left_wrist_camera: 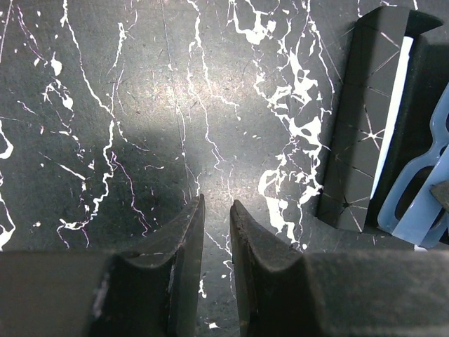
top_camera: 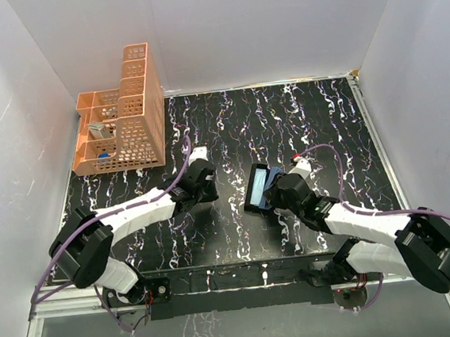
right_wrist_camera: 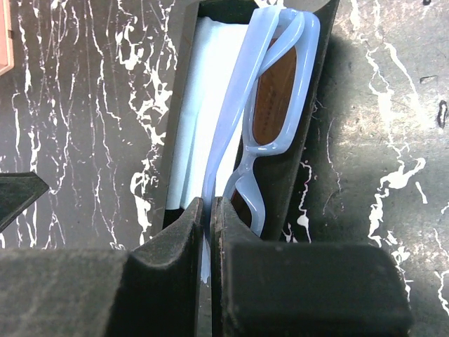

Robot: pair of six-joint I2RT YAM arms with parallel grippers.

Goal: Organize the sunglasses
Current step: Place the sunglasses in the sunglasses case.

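The sunglasses (right_wrist_camera: 275, 98) have a pale blue frame and brown lenses. They lie folded and tilted in the open black case (right_wrist_camera: 291, 182), on top of a light blue cloth (right_wrist_camera: 207, 91). My right gripper (right_wrist_camera: 210, 202) is shut on the thin temple arm at the near end of the case. In the top view the case (top_camera: 256, 188) sits mid-table, with the right wrist just right of it. My left gripper (left_wrist_camera: 216, 203) hovers over bare table left of the case (left_wrist_camera: 358, 126). Its jaws stand slightly apart with nothing between them. The sunglasses (left_wrist_camera: 421, 189) show at that view's right edge.
An orange mesh organizer (top_camera: 125, 122) with several compartments stands at the back left, with small items in it. The black marbled table (top_camera: 300, 121) is walled in by white panels on three sides.
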